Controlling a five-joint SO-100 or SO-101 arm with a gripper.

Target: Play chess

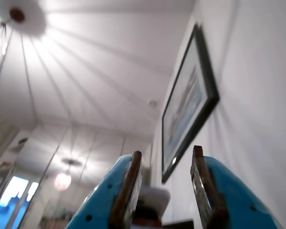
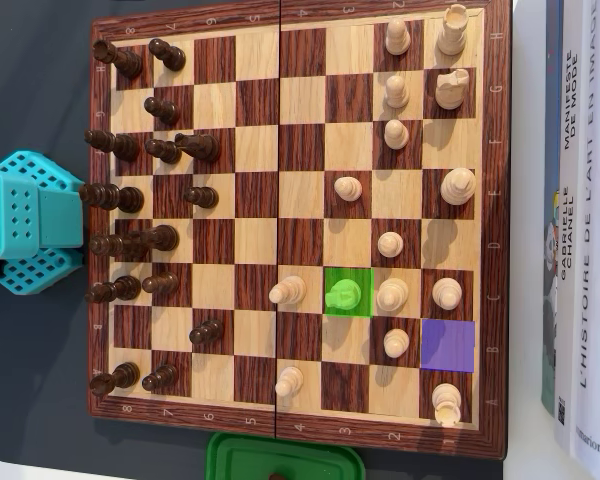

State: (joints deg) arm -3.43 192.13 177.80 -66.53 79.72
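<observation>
Framed picture [image 1: 188, 102], books [image 2: 585, 230], ceiling lamp [image 1: 16, 15]

Open lane along board's [image 2: 298, 25] middle ranks

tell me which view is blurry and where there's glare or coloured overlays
Wrist view: soft and blurred throughout, pointed up at the ceiling, with glare blooming around the ceiling lamp and the gripper out of focus. Overhead view: sharp and evenly lit, short shadows beside the pieces, a green-tinted square and a purple-tinted square on the chessboard.
</observation>
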